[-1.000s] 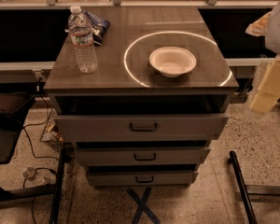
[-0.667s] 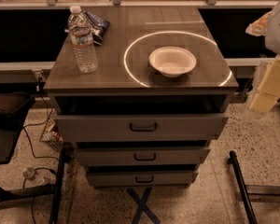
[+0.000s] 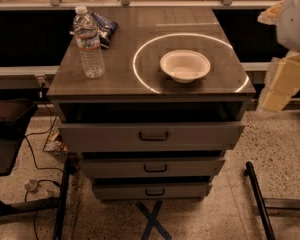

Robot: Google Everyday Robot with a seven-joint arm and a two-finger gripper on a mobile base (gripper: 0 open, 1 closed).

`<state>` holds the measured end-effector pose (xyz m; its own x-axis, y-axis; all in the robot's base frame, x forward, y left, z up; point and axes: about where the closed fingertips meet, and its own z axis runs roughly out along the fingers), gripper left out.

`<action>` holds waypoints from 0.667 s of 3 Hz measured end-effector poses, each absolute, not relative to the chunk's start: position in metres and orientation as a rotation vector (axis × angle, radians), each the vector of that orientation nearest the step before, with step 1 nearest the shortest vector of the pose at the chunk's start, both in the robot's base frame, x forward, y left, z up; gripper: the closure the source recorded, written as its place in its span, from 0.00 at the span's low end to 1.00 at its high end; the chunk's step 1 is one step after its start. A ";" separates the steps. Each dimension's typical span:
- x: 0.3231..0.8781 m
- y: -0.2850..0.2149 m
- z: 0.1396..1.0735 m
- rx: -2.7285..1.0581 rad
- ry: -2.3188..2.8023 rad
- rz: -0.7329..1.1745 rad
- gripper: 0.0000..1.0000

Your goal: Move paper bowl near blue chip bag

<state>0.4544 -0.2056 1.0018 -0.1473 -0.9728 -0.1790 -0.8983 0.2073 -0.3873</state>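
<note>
Resting right of the middle of the tabletop, nearer the front edge than the back edge, the bowl is seen upright inside a bright ring of light. Nothing is seen in it, so it is judged to be light and easy to lift. The chip bag is found at the back left corner, lying flat and partly hidden by the bottle, which stands upright just in front of it, near the left edge. The bottle is capped and appears to be filled with clear water. Bowl and bag are well apart, so the task is judged as not yet begun. The gripper is found off the tabletop, beyond its right edge and apart from the bowl. It is open and holds nothing. It is probably placed there so that the tabletop is left open to view. A spot right of the bag, by the back edge, would be suited, because the bottle could be knocked over on a low path along the left side. Below, three drawers are seen, and their contents are hidden.
</note>
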 end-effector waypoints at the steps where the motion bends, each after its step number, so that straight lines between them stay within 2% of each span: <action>1: 0.480 -0.206 0.990 -1.776 2.010 -0.264 0.00; 2: 0.504 -0.204 0.974 -1.828 1.907 -0.258 0.00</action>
